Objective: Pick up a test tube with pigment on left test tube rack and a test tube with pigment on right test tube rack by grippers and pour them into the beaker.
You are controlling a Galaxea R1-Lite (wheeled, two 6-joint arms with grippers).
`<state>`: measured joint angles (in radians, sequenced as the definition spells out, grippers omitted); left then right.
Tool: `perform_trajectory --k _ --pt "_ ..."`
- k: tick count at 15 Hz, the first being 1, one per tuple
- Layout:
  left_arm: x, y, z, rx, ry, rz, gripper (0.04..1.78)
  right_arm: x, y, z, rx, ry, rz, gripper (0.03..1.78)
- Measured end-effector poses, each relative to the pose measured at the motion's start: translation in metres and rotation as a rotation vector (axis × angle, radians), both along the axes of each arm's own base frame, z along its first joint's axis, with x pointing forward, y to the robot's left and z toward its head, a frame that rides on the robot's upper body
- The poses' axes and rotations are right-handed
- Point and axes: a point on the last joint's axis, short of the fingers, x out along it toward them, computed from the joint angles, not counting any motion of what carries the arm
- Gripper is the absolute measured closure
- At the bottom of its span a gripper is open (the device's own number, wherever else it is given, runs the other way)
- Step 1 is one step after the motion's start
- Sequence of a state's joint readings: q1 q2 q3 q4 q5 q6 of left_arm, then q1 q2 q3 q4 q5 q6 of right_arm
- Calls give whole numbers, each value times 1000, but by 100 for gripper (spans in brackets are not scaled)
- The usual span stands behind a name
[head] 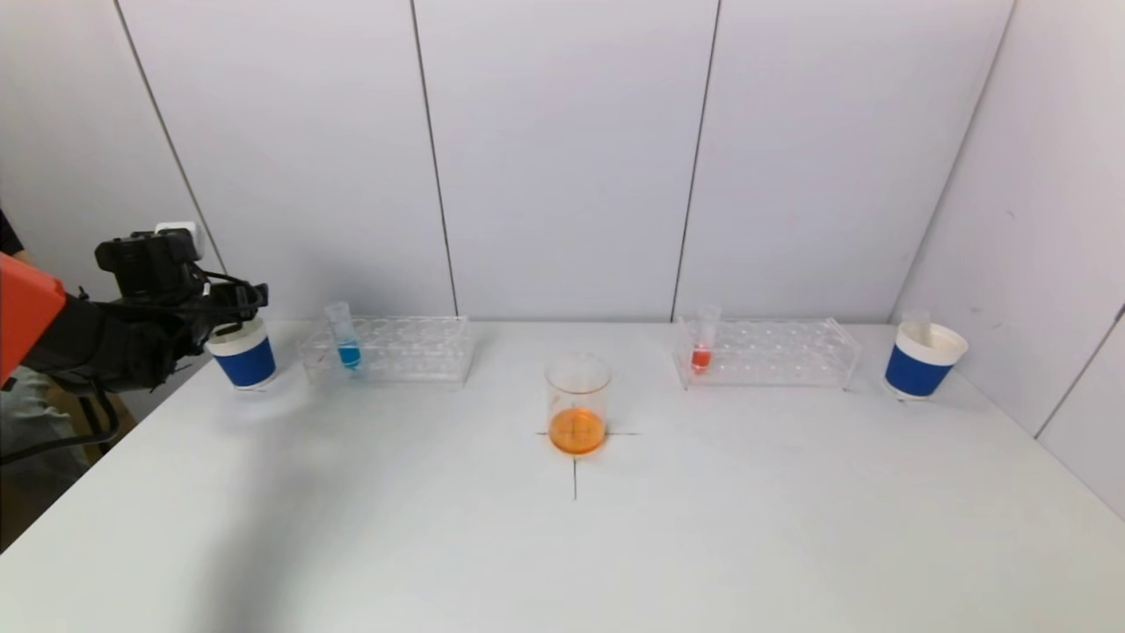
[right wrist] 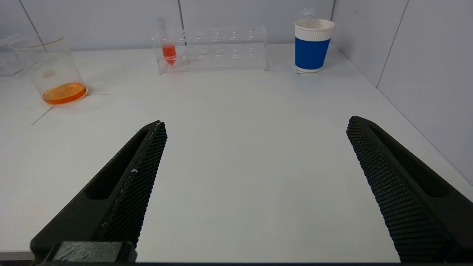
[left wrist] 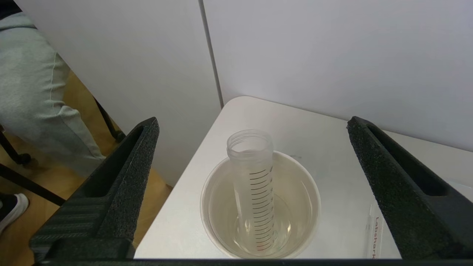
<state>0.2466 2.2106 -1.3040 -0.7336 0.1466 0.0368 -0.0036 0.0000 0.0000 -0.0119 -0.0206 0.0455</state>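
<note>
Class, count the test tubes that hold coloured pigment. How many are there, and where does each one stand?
2. The blue tube stands in the left rack; the red tube stands in the right rack. None seems hidden.

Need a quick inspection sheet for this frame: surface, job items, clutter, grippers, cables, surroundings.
Surface: white table, black cross mark under the beaker.
Job's things: beaker holds orange liquid; blue-pigment tube in left rack; red-pigment tube in right rack.
Clutter: left paper cup holding an empty graduated tube; right paper cup, also with a tube.
Grippers: left gripper open above the left cup; right gripper open over bare table, holding nothing.
Cables: black cable hangs from the left arm.
Surroundings: white panel walls; person's leg beside the table.
</note>
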Motion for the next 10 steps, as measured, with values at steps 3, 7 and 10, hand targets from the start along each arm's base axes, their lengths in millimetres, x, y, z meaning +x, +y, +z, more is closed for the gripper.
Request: perform_trajectory --k 3,7,10 --pt "-2 -6 11 3 -21 -13 4 0 0 0 0 0 0 4" --pt "-17 -36 35 6 -55 -73 5 0 0 0 0 0 0 4" --pt "-41 -69 54 7 -72 -143 5 0 0 0 0 0 0 4"
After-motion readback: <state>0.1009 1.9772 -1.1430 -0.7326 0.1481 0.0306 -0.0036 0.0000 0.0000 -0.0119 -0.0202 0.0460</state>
